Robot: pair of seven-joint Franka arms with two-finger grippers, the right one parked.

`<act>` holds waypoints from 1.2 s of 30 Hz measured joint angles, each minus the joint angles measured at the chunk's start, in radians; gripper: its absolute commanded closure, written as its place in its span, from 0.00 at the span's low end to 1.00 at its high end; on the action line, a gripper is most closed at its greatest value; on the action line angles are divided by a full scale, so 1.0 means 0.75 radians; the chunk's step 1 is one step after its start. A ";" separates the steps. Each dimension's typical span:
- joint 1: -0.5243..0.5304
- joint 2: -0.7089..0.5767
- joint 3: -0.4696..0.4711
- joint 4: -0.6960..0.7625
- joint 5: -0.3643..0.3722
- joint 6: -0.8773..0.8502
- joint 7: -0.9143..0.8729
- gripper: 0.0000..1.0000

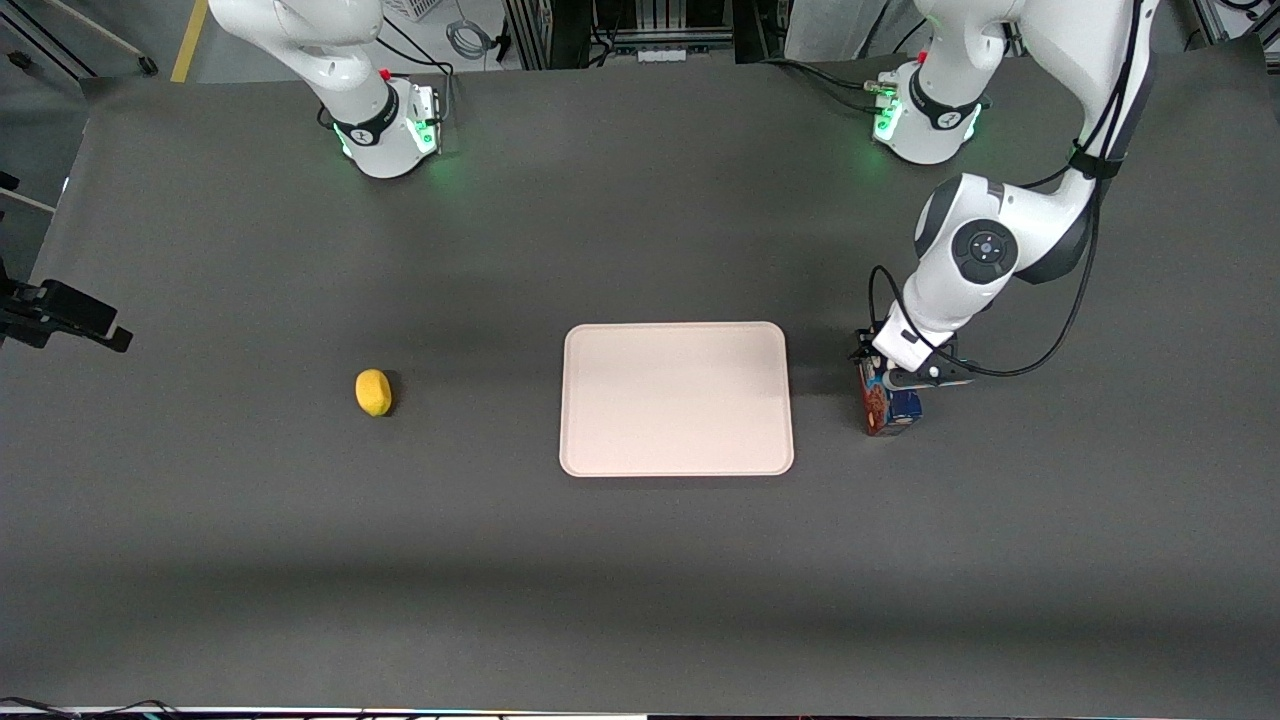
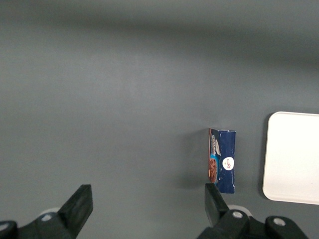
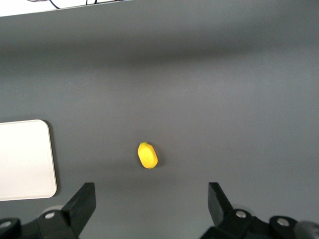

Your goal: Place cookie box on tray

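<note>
Your hand (image 2: pixel 147 204) hangs with its fingers (image 2: pixel 79 204) spread wide and nothing between them, above the cookie box (image 1: pixel 889 405). The box stands upright on the dark surface (image 1: pixel 640 580), just beside the tray (image 1: pixel 676 398) but apart from it, toward the working arm's end. A small yellow lemon-like object (image 1: pixel 373 391) lies toward the parked arm's end.

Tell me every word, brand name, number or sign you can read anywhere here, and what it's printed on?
No text can be read with certainty.
Small dark navy-blue cardboard cookie box: round white-red logo and a line of print along one edge, both too small to read.
Pale pinkish-white rectangular tray: no markings.
Small yellow lemon-like object: no markings.
White robot arm bases: a small dark emblem on a band, unreadable.
The gripper, open above the table beside the box, bears no text.
</note>
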 measured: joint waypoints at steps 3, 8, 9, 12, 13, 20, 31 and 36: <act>0.000 0.036 0.001 -0.036 0.051 0.050 -0.012 0.86; 0.000 0.099 0.001 -0.049 0.154 0.072 -0.050 0.86; 0.000 0.111 0.002 -0.050 0.175 0.076 -0.066 0.86; 0.001 0.146 0.002 -0.051 0.227 0.089 -0.098 0.86; 0.001 0.159 0.002 -0.051 0.240 0.095 -0.107 0.86; 0.002 0.221 0.015 -0.051 0.274 0.131 -0.122 0.86; 0.006 0.276 0.039 -0.051 0.310 0.162 -0.122 0.70; 0.006 0.283 0.039 -0.051 0.315 0.163 -0.122 0.20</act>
